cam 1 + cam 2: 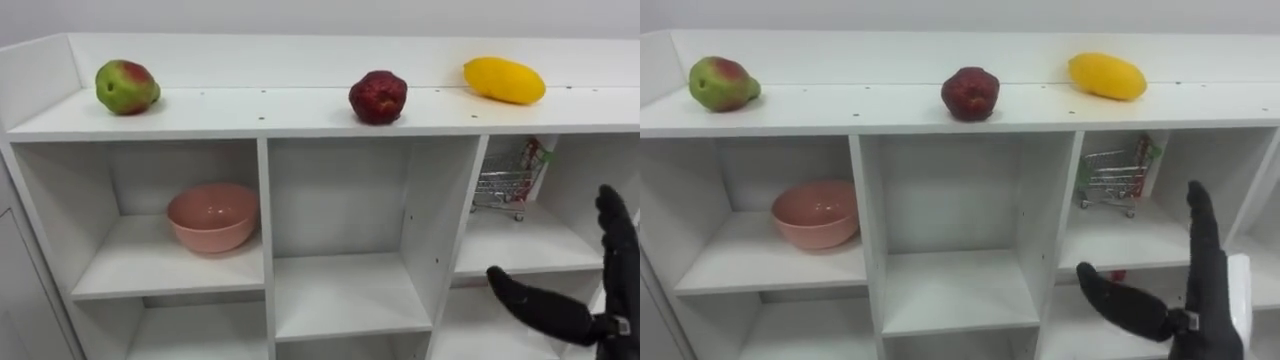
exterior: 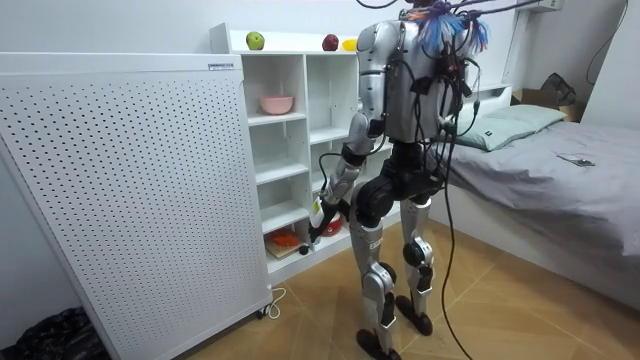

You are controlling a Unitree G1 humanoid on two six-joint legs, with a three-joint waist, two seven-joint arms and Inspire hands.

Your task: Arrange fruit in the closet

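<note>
White closet (image 1: pixel 300 112): at least 4 columns of open cubbies under a flat top shelf, with the robot standing close in front. The top has a rail at the back and left side but no lip along the front, so a fruit nudged forward would likely drop to the floor.
Pink bowl (image 1: pixel 212 216): sits in the upper left cubby. A fruit dropped in from height could skid it toward the edge.
Right hand (image 1: pixel 612 318): low on the right, before the third column, fingers straight, thumb spread wide, holding nothing. Rising from here, it could clip the shelf edge above or the upright divider.
Left hand (image 2: pixel 318 222): hangs low by the thigh in the room view, before the lower cubbies; it is open.
Toy cart (image 1: pixel 505 180): a light wire thing in the third upper cubby from the left, nearest the right hand. A careless sweep would probably tip it.
Yellow fruit (image 1: pixel 504 80): lies lengthwise at the right of the top shelf, near the back wall. It looks smooth and long, so a shallow hold may slip.
Green-and-red fruit (image 1: pixel 126 86): far left on top, well apart from the right hand. A long reach across risks brushing the middle fruit.
Dark red fruit (image 1: pixel 378 97): middle of the top, nearer the front edge; 1 bump may roll it off.
</note>
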